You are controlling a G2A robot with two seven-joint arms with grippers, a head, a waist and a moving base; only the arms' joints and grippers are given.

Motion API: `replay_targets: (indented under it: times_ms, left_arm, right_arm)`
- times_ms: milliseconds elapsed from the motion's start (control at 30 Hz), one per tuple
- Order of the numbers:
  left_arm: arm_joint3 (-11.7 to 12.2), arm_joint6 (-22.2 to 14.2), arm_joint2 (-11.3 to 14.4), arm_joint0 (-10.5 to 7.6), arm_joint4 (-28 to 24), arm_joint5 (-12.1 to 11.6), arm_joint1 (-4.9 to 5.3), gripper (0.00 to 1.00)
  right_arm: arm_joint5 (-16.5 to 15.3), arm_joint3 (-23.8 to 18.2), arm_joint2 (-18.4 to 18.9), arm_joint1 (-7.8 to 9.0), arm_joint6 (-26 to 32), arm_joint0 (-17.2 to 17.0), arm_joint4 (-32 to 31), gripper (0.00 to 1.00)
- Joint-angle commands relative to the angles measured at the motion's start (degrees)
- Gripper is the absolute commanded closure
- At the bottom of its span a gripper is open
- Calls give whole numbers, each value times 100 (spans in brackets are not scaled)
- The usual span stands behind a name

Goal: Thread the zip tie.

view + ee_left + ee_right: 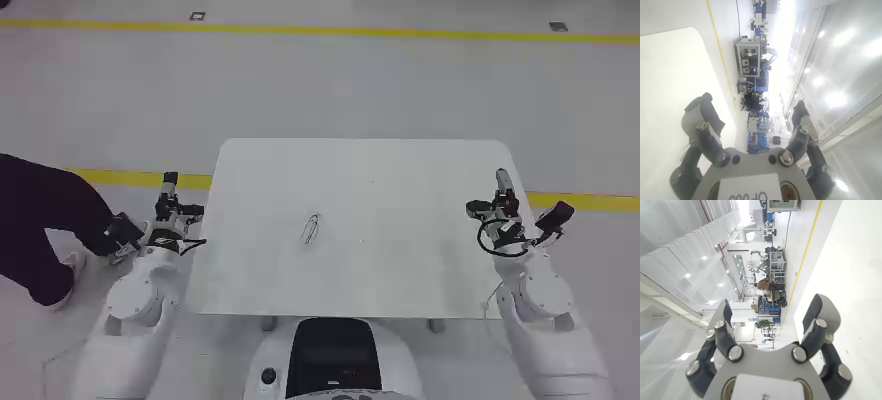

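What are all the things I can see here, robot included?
zip tie: one, dark, lying near the middle of the table.
table: one, white with rounded corners, in front of the robot.
yellow floor lines: two, yellow, one far beyond the table, one passing behind the table at either side.
floor markers: two, small dark squares, on the grey floor by the far line.
left gripper: one, dark fingers on a grey mount, open, held just off the table's left edge.
right gripper: one, dark fingers on a grey mount, open, held at the table's right edge.
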Motion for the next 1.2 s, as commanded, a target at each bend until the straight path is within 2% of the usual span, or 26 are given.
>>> replay_targets:
  times_ms: [0,33,67,100,133,167,200,233,267,300,400,467,500,533,767,800,833,867,933,1000,1067,1100,1167]
  left_arm:
    - [0,0,0,0,0,0,0,22]
    - [0,0,0,0,0,0,0,0]
    - [0,0,0,0,0,0,0,22]
    - [0,0,0,0,0,0,0,0]
    - [0,0,0,0,0,0,0,22]
    - [0,0,0,0,0,0,0,22]
    - [0,0,0,0,0,0,0,22]
    - [0,0,0,0,0,0,0,0]
    - [0,0,0,0,0,0,0,22]
    - [-50,-54,14,-15,114,-24,6,0]
    - [-138,-302,73,7,846,-44,40,0]
    - [-213,-452,111,38,1315,124,64,0]
    - [-235,-617,142,51,1661,259,87,0]
    - [-279,-607,139,48,2161,271,109,0]
    - [-279,-607,139,48,2161,271,109,0]
    - [-316,-698,179,44,2291,260,117,0]
    - [-371,-836,234,26,2558,253,132,0]
    - [-432,-969,280,-25,3039,309,157,0]
    - [-514,-1128,377,-118,3356,390,169,0]
    - [-616,-1498,530,-234,3897,554,198,0]
    - [-657,-1880,704,-347,4326,831,218,0]
    - [-713,-1974,794,-476,4386,999,212,0]
    - [-713,-1974,794,-476,4386,999,212,0]
  right_arm:
    - [0,0,0,0,0,0,0,0]
    - [0,0,0,0,0,0,0,22]
    - [0,0,0,0,0,0,0,0]
    - [0,0,0,0,0,0,0,0]
    - [0,0,0,0,0,0,0,0]
    - [0,0,0,0,0,0,0,22]
    - [0,0,0,0,0,0,0,0]
    - [0,0,0,0,0,0,0,0]
    - [0,0,0,0,0,0,0,22]
    - [0,0,0,0,0,0,0,0]
    - [0,0,0,0,0,0,0,0]
    - [0,0,0,0,0,0,0,0]
    - [0,0,0,0,0,0,0,0]
    - [0,0,0,0,0,0,0,0]
    - [0,0,0,0,0,0,0,0]
    - [0,0,0,0,0,0,0,0]
    - [0,0,0,0,0,0,0,0]
    - [0,0,0,0,0,0,0,0]
    - [0,0,0,0,0,0,0,0]
    - [0,0,0,0,0,0,0,0]
    - [0,0,0,0,0,0,0,0]
    - [0,0,0,0,0,0,0,0]
    - [0,0,0,0,0,0,0,0]
